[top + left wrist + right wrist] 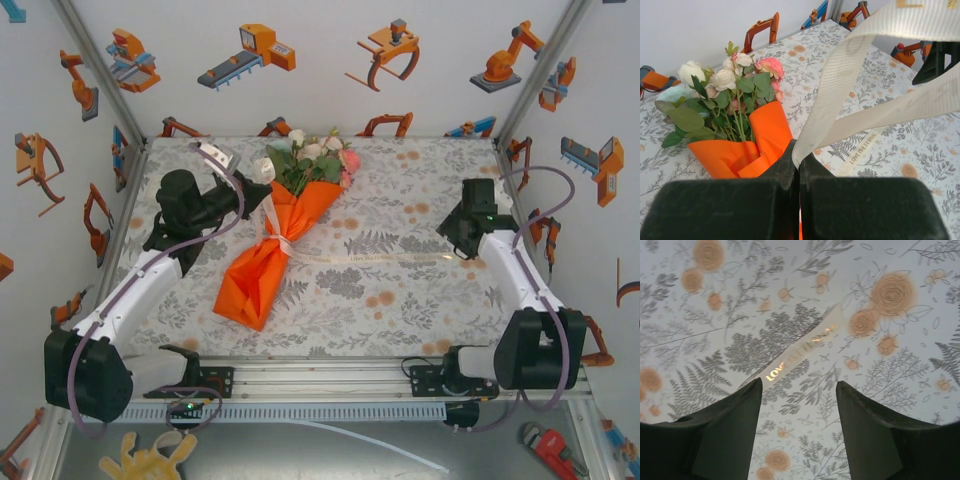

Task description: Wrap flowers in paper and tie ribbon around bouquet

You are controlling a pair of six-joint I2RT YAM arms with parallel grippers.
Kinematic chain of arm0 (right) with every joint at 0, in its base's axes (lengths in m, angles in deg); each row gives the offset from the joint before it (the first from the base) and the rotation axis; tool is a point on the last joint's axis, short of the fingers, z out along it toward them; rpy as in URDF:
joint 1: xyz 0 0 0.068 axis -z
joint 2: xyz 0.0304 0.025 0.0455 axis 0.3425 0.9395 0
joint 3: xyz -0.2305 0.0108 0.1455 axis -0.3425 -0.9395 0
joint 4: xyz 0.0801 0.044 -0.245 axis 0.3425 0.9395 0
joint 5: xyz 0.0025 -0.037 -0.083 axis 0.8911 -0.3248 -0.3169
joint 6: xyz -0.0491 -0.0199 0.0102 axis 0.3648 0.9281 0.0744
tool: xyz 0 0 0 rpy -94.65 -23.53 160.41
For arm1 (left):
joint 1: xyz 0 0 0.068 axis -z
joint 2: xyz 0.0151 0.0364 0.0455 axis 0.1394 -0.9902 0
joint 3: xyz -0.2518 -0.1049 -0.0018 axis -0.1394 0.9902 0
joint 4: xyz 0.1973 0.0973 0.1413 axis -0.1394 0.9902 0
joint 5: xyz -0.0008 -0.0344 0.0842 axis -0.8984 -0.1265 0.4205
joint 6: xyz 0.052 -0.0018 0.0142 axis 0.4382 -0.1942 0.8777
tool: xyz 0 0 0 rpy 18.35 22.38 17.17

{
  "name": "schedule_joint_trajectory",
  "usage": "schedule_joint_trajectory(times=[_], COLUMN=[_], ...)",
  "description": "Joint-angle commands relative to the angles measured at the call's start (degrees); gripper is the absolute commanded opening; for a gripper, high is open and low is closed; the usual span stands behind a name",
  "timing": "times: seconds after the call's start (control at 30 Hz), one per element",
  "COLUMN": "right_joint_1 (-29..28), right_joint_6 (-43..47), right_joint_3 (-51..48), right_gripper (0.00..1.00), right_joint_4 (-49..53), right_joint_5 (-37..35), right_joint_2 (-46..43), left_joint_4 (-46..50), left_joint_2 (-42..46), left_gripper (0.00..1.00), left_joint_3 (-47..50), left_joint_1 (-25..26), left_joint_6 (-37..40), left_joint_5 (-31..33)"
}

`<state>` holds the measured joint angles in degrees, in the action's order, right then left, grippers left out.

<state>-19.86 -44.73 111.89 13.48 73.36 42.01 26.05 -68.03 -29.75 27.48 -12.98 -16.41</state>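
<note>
Bouquet [285,225] flat on the bench [420,200], ribbon [370,258] at its waist.
Overhead: the ribbon trails right toward the right arm [520,270]. Left wrist: left jaws clamped on the ribbon, beside the orange paper [770,130]. Right wrist: right jaws apart above the printed ribbon.

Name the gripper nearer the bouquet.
Left. The left gripper is right beside the bouquet, shut on the ribbon; the right gripper is open above the ribbon's loose end, well off to the right.
</note>
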Motion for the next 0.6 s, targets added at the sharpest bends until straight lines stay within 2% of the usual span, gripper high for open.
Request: schedule_joint_trajectory(times=[0.0, 0.07, 0.27, 0.4, 0.57], right_joint_1=[2.0, 3.1, 6.9, 8.2, 8.1], right_joint_6=[0.3, 1.4, 2.9, 4.7, -1.4], right_joint_3=[-0.4, -0.6, 1.0, 4.0, 7.2], right_gripper=[0.65, 0.73, 0.78, 0.73, 0.65], right_joint_4=[2.7, 2.7, 3.1, 1.2, 0.7], right_joint_5=[-1.9, -1.8, -3.8, 1.7, 8.0], right_joint_2=[2.5, 3.8, 8.6, 12.9, 20.1], left_joint_4=[-0.4, -0.1, 0.5, 0.7, -0.2], left_joint_2=[1.7, 2.0, 2.8, 2.7, 1.6], left_gripper=[0.0, 0.0, 0.0, 0.0, 0.0], left_joint_3=[0.2, 0.3, 0.3, 0.4, 0.5], left_joint_1=[0.2, 0.2, 0.2, 0.2, 0.3], left_joint_6=[0.7, 0.6, 0.6, 0.5, -0.7], left_joint_5=[0.3, 0.3, 0.6, 0.1, -1.1])
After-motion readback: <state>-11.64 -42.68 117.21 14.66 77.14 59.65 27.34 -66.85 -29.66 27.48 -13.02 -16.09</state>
